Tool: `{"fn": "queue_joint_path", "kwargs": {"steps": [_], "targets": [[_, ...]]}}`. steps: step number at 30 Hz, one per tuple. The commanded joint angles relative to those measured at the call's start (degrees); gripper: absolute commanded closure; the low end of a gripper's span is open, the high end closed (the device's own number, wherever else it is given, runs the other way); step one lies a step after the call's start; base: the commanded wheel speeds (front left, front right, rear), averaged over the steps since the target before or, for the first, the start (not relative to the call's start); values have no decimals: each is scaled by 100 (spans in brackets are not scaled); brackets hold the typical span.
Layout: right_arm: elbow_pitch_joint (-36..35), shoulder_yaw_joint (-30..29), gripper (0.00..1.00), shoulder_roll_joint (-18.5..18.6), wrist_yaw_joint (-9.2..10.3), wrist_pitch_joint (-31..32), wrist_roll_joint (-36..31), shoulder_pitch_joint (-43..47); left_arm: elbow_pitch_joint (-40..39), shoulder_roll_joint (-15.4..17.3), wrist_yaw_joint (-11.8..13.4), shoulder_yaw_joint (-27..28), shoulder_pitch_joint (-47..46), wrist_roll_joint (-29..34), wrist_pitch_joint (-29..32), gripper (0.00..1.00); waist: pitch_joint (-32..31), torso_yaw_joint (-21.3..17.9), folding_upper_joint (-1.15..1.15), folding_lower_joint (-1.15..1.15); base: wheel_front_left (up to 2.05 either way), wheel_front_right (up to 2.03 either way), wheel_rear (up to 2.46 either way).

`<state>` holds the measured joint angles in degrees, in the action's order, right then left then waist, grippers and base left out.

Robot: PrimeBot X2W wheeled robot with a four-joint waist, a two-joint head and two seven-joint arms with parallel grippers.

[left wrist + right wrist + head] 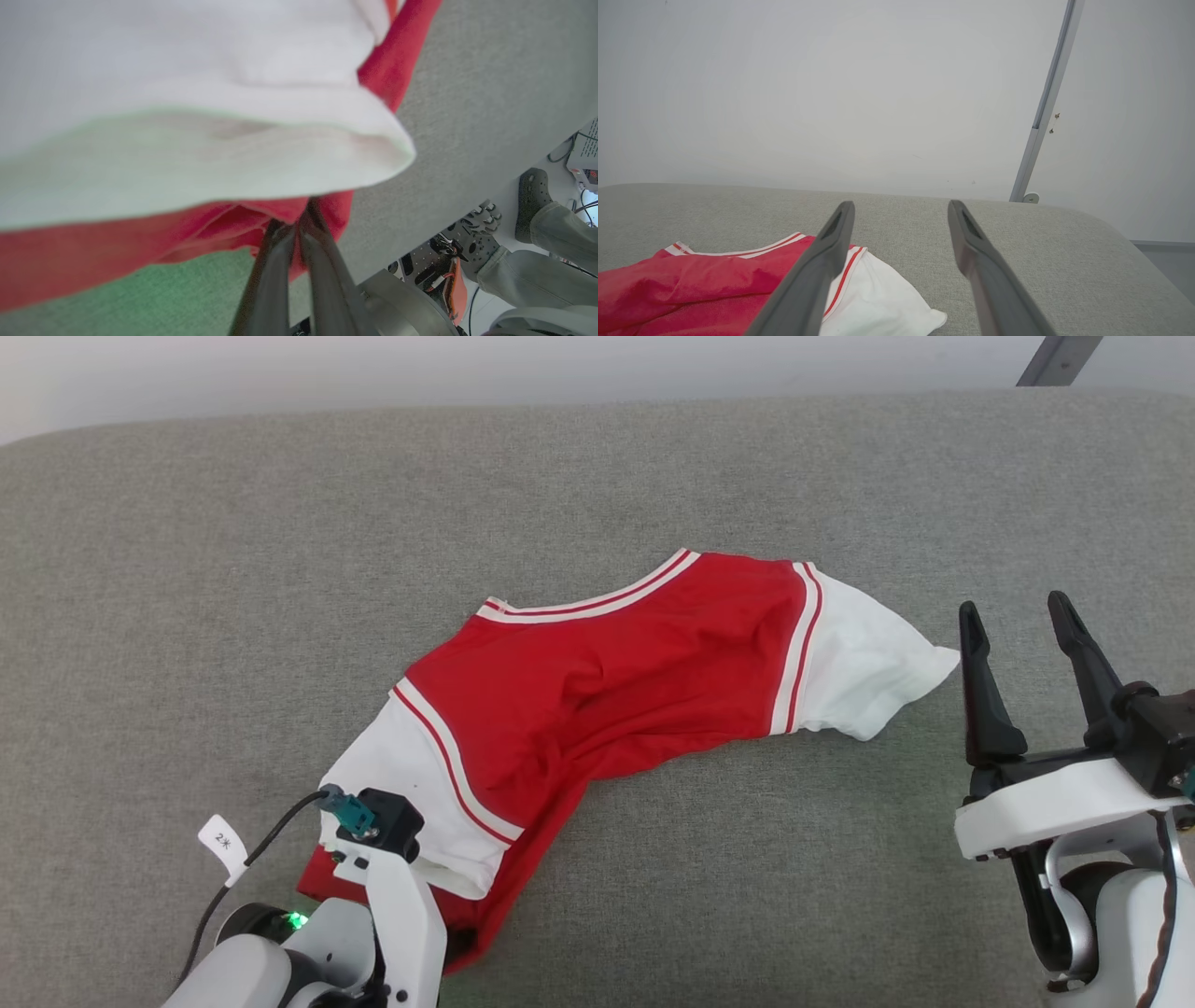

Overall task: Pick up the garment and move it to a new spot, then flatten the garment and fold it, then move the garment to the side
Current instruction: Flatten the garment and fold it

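Observation:
The garment [616, 681], red with white sleeves and red-and-white striped trim, lies crumpled across the grey padded surface [187, 569], running from lower left to upper right. In the left wrist view my left gripper [299, 218] is shut on a fold of the garment's red hem [327, 210], under the near white sleeve [187, 116]. In the head view that arm's wrist [383, 859] covers its fingers at the garment's lower-left end. My right gripper [1016, 609] stands open just right of the far white sleeve [868, 663], touching nothing. The right wrist view has the right gripper [901, 207] beside that sleeve [878, 298].
A white wall [560, 364] rises behind the grey surface, with a metal bar [1055, 359] at the upper right. Past the surface's near edge, the left wrist view shows a person's legs [537, 275], a foot in a dark clog [530, 200], and robot hardware [439, 275].

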<state>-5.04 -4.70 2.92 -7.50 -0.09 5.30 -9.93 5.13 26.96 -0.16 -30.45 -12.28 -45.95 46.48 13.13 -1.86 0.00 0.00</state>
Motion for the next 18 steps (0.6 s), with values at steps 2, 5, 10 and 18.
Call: {"fn": "queue_joint_path", "kwargs": {"steps": [2,5,10,18], "targets": [[18,4,0,-4,2,-48,53,51,-106,43,58,-10,122,-33,100,0,-9,-6,0,0,0,0,0],[46,31,0,-5,2,-67,60,68,-480,266,185,186,55,-145,294,0,-39,-31,0,0,0,0,0],[61,60,0,-5,2,-103,84,109,-1283,706,418,449,-46,-262,780,0,-87,-78,0,0,0,0,0],[101,105,0,-4,2,-192,158,110,-1851,1182,659,987,-426,-353,1048,0,-73,-158,0,0,0,0,0]]}}
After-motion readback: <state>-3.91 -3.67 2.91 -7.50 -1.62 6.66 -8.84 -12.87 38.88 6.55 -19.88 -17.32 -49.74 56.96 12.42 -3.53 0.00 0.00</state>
